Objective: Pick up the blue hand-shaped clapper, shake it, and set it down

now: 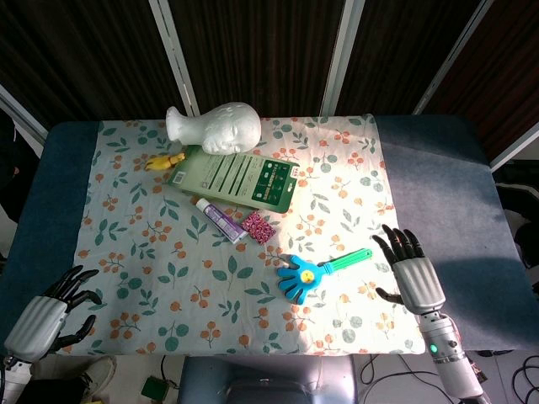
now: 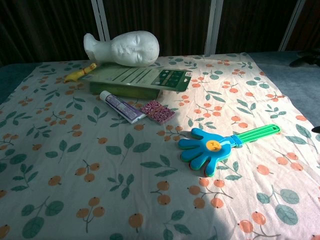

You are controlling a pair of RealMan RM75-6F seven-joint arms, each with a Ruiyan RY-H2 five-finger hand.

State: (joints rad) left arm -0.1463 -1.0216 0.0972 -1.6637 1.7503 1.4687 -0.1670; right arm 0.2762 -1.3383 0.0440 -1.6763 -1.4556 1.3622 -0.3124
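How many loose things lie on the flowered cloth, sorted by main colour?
White: 1, the foam head
Green: 1, the flat packet
Yellow: 1, the small toy
Purple: 1, the tube
Pink patterned: 1, the little pouch
Blue: 1, the clapper
Total: 6

Left hand (image 1: 46, 313) wrist cut by frame edge, green package (image 1: 237, 178) print too small to read

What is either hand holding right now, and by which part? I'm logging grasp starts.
Nothing is held. The left hand and right hand are both open and empty; the blue clapper lies untouched on the tablecloth.
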